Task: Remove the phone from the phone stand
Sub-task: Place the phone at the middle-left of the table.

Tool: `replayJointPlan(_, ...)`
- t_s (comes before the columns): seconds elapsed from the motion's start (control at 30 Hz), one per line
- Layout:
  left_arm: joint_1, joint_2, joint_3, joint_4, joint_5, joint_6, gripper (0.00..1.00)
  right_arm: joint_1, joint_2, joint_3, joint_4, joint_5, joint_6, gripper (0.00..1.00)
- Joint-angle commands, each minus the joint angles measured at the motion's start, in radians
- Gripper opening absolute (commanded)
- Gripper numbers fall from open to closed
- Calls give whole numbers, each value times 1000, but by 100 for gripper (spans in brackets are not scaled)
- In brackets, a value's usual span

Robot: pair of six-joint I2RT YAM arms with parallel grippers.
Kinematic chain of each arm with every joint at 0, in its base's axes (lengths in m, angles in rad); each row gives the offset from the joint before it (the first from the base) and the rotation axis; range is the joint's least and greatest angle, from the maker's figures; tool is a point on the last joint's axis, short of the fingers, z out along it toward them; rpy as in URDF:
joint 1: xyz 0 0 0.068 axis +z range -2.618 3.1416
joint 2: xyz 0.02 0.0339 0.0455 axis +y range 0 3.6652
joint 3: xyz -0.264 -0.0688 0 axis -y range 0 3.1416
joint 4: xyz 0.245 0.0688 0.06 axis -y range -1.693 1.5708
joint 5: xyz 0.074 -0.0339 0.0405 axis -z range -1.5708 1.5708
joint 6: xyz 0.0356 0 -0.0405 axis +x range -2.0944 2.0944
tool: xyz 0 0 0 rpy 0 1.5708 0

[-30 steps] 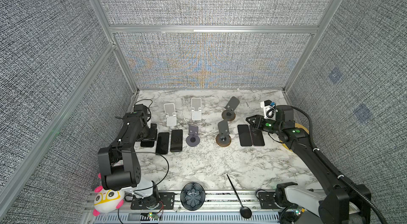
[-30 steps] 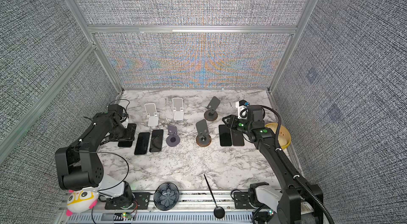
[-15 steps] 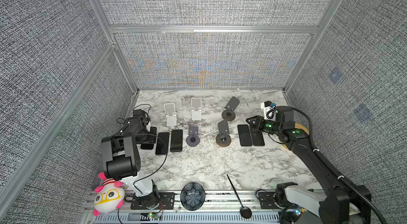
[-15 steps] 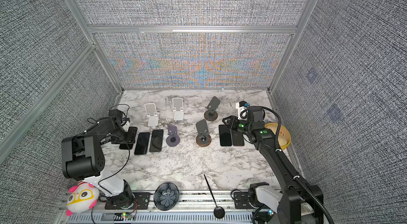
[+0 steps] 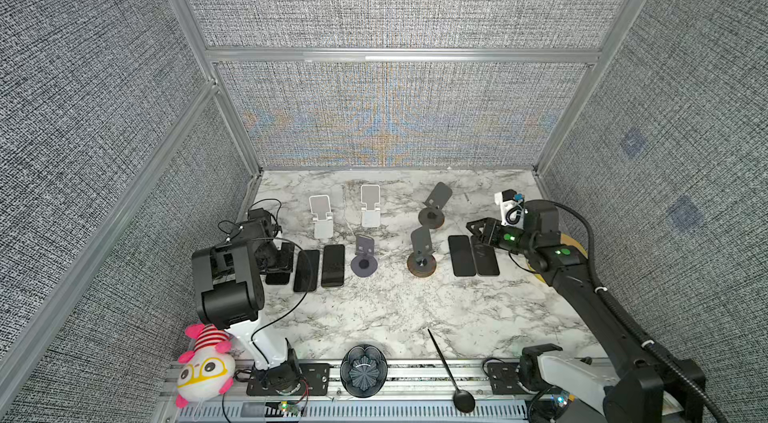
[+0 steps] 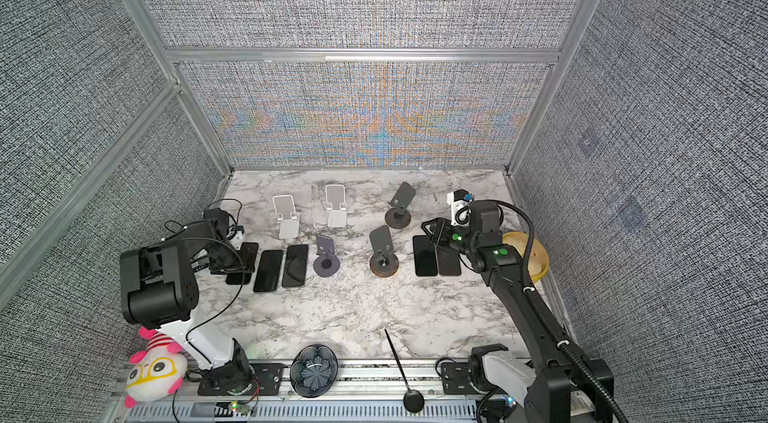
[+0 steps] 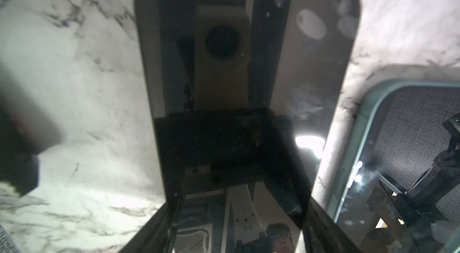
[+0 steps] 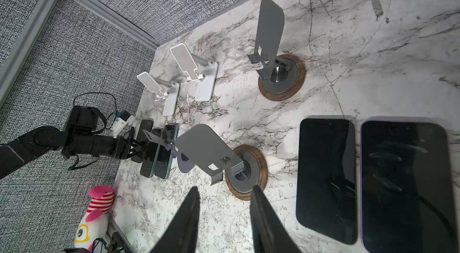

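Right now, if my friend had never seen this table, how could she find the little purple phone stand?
Look at the marble table, where phones and stands make a row across the middle. The purple phone stand sits in that row between a flat black phone and a grey stand. It alone is lilac, with a plain round base; the grey stand has a wooden ring.

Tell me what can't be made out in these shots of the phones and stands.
Left claw: small and dark against the leftmost phone in both top views; in the left wrist view its fingers flank that phone, but whether they grip it is unclear.
Leftmost phone: one end cut off by the left wrist picture's edge.
Yellow round object: mostly covered by the right arm in the top left view; unidentifiable there.
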Motion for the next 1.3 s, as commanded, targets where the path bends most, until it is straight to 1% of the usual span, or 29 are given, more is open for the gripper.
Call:
replayJointPlan(0.0,2,8,4,-13,6,-8,37,-1,-5,-2,-14,13,-3,36)
replayJointPlan(0.07,2,11,6,-14,8,-8,47,-1,-5,-4,-13,15,-2,36)
replayJointPlan(0.1,4,13,7,-16,6,-8,54,-2,-5,-3,-13,16,-2,36)
replayJointPlan(0.13,4,13,10,-21,5,-5,59,-2,-4,-1,-12,15,-2,36)
replayJointPlan(0.23,4,9,11,-31,2,1,66,-3,-12,-2,-16,17,-3,36)
replayJointPlan(0.27,4,6,10,-30,2,3,67,-2,-14,-3,-18,19,-4,36)
replayJointPlan(0.33,4,2,6,-29,1,3,72,-4,-19,-3,-24,25,-6,36)
replayJointPlan(0.4,4,2,7,-33,0,3,83,-4,-19,-4,-24,27,-8,36)
replayJointPlan(0.43,4,1,8,-35,1,3,87,-5,-19,-4,-25,29,-9,36)
replayJointPlan(0.57,4,-11,9,-35,-5,0,91,-9,-19,1,-39,31,-16,36)
replayJointPlan(0.63,4,-19,13,-40,-12,-4,92,-14,-21,2,-47,33,-26,36)
replayJointPlan(0.77,4,-67,48,-77,-34,-9,95,-28,-22,8,-74,55,-55,38)
replayJointPlan(0.87,3,-149,93,-103,-45,-29,97,-51,-14,27,-112,89,-105,46)
replayJointPlan(0.97,-4,-260,122,-91,-3,-63,98,-77,-14,29,-126,148,-135,63)
replayJointPlan(1.0,-4,-302,121,-70,26,-78,98,-85,-18,24,-122,177,-143,78)
replayJointPlan(1.03,-5,-343,114,-40,64,-86,98,-91,-21,18,-117,207,-151,97)
replayJointPlan(1.07,-6,-377,106,-14,94,-97,98,-95,-25,13,-109,234,-160,99)
replayJointPlan(1.17,-18,-476,47,120,153,-169,98,-97,-33,-19,-67,363,-181,99)
replayJointPlan(1.23,-30,-528,-10,241,196,-232,98,-101,-37,-57,-23,458,-190,99)
replayJointPlan(1.27,-39,-547,-42,295,207,-240,98,-102,-39,-76,-2,490,-207,99)
